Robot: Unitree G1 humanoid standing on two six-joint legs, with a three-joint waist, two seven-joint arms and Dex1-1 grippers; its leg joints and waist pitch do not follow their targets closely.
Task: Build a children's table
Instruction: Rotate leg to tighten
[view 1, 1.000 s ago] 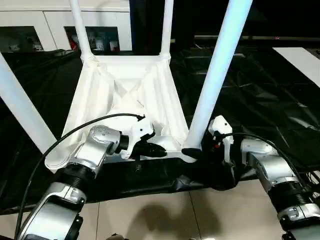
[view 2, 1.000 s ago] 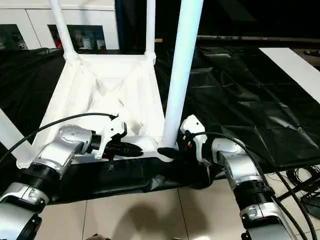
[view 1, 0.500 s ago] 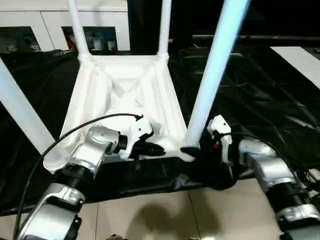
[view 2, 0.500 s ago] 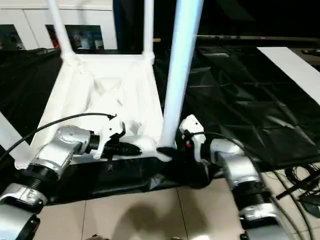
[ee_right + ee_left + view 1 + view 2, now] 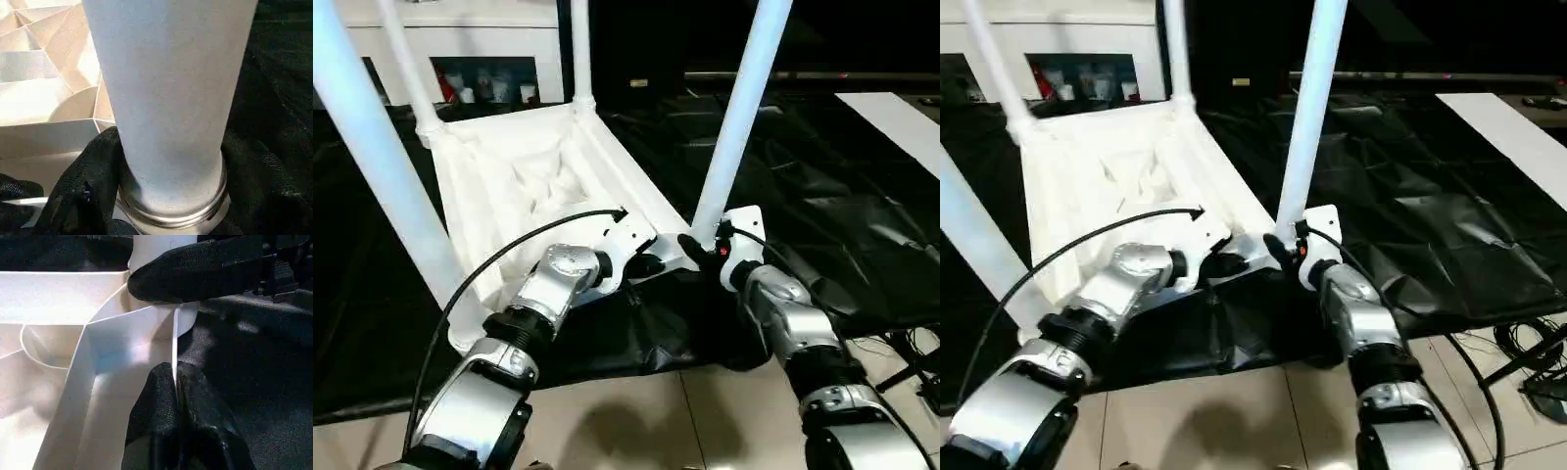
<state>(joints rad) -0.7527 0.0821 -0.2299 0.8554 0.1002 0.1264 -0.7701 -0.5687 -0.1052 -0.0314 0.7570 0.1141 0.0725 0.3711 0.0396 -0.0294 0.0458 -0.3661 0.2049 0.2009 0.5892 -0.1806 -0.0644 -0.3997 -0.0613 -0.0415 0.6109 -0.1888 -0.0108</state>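
Tabletop looks light, stiff, slick plastic. My left gripper is clenched on its near-edge rib; right gripper clasps the near-right corner leg at its socket base.

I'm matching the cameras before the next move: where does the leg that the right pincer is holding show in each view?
Left eye: the near right leg rises right of centre, from the socket to the top edge.
Right eye: same leg, centre-right.
Left wrist: its base at the top, behind the right pincer's finger.
Right wrist: the leg fills the middle.
Shared landmark: the corner socket at the leg's foot.
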